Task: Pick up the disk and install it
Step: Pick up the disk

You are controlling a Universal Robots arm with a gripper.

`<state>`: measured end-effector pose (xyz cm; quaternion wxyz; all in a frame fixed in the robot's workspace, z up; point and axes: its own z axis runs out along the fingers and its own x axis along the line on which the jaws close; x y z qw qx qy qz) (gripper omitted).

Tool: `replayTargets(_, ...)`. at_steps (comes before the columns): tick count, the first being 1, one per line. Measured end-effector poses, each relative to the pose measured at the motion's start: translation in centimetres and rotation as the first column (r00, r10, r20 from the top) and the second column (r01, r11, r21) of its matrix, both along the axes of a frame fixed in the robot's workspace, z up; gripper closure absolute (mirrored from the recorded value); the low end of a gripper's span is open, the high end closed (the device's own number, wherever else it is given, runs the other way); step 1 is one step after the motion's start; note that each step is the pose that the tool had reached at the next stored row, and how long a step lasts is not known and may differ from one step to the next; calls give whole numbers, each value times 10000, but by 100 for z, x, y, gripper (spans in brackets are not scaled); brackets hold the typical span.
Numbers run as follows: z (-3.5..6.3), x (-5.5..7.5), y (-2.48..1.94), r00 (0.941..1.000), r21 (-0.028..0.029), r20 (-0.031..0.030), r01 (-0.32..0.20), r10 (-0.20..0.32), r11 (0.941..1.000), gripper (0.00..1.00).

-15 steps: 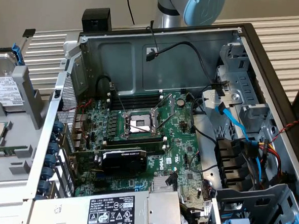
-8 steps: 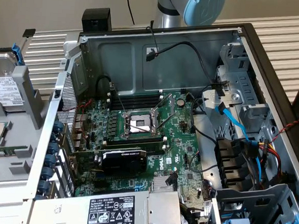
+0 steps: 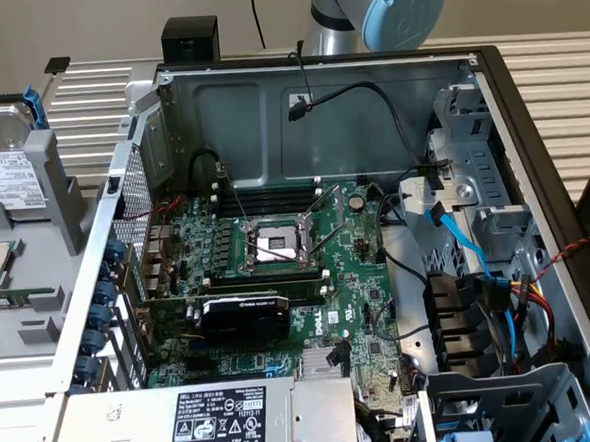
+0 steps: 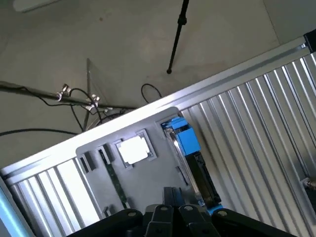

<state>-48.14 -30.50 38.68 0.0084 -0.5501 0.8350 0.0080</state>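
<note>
Disk [image 3: 12, 179] in tray [image 3: 66, 197] beside computer case [image 3: 243, 118]

The arm [image 3: 332, 18] is a silver-grey metal tube with a rounded light-blue joint cap [image 3: 403, 12]. The gripper [image 4: 172, 198] is matte black, its linkage bars [image 4: 247, 223] joined by round pivot pins [image 4: 131, 214].

Blue-framed, white-labelled silver disk [image 3: 10, 179]
</note>
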Motion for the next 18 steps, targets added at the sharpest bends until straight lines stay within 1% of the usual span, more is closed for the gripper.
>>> replayTargets(3, 0, 0, 0, 9985, 0, 0, -544, 544, 9985, 89)
replayTargets(5, 0, 0, 0, 9958, 0, 0, -920, 920, 9958, 89)
replayTargets(7, 0, 0, 0, 9919, 0, 0, -1266, 1266, 9919, 89)
replayTargets(10, 0, 0, 0, 9836, 0, 0, -1804, 1804, 9836, 89)
replayTargets(12, 0, 0, 0, 9763, 0, -1, -2162, 2162, 9763, 89)
replayTargets(14, 0, 0, 0, 9676, 0, 0, -2523, 2523, 9676, 89)
replayTargets(17, 0, 0, 0, 9527, 0, 0, -3041, 3041, 9527, 89)
replayTargets(18, 0, 0, 0, 9468, 0, 0, -3217, 3217, 9468, 89)
